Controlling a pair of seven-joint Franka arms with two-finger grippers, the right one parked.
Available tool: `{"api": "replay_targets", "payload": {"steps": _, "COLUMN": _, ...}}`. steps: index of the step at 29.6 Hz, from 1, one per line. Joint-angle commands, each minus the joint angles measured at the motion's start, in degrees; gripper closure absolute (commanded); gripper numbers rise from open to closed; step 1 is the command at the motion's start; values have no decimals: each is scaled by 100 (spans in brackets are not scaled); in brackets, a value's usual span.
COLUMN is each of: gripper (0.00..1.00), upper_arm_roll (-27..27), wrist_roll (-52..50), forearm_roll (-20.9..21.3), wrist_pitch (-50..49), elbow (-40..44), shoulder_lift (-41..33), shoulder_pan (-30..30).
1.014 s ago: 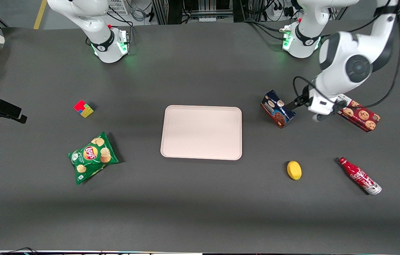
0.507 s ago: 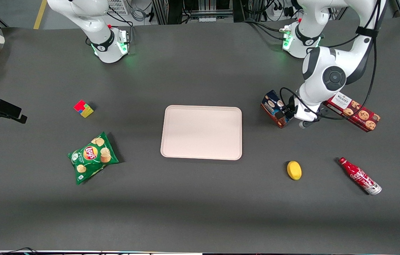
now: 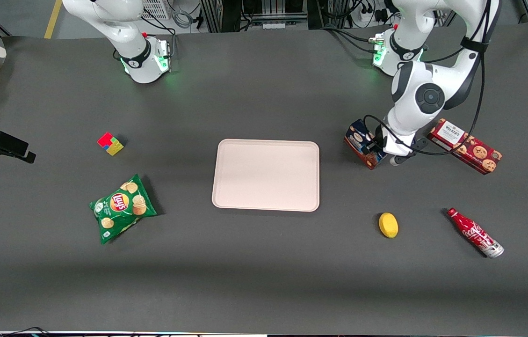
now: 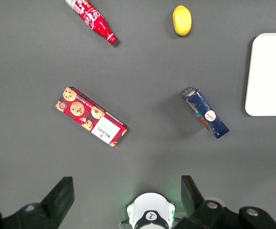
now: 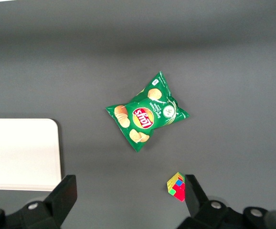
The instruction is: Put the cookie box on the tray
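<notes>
The left arm's gripper (image 4: pixel 127 196), fingers spread wide and holding nothing, hovers above the small navy-blue cardboard cookie box (image 3: pixel 360 143) on the dark table, beside the pale pink rectangular plastic tray (image 3: pixel 266 174).

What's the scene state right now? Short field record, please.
gripper: at the cookie box, open
cookie box: on the table, beside the tray, not on it
tray: pale pink, mid-table
near cookie box: red box, yellow fruit, red bottle
parked arm's end: chips bag, colour cube
task: placing not yet done
</notes>
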Motion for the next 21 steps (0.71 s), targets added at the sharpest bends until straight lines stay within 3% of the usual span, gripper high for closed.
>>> {"api": "replay_targets", "payload": {"steps": 1, "gripper": 96, "upper_arm_roll": 36, "wrist_roll": -143, "forearm_roll": 41, "wrist_pitch": -260, "elbow": 332, "shoulder_lift": -145, "shoulder_pan": -30}}
{"api": "replay_targets", "payload": {"steps": 6, "gripper": 96, "upper_arm_roll": 45, "wrist_roll": -126, "forearm_roll": 93, "wrist_pitch": -1769, "elbow": 1377, "shoulder_lift": -338, "shoulder_pan": -30}}
{"api": "replay_targets", "payload": {"steps": 14, "gripper": 96, "upper_arm_roll": -147, "wrist_roll": -135, "forearm_roll": 568, "wrist_pitch": -4126, "elbow": 3521, "shoulder_lift": -303, "shoulder_pan": -91}}
{"api": "replay_targets", "payload": {"steps": 21, "gripper": 100, "upper_arm_roll": -649, "wrist_roll": 260, "forearm_roll": 612, "wrist_pitch": -4471, "elbow": 4305, "shoulder_lift": -58, "shoulder_pan": -363}}
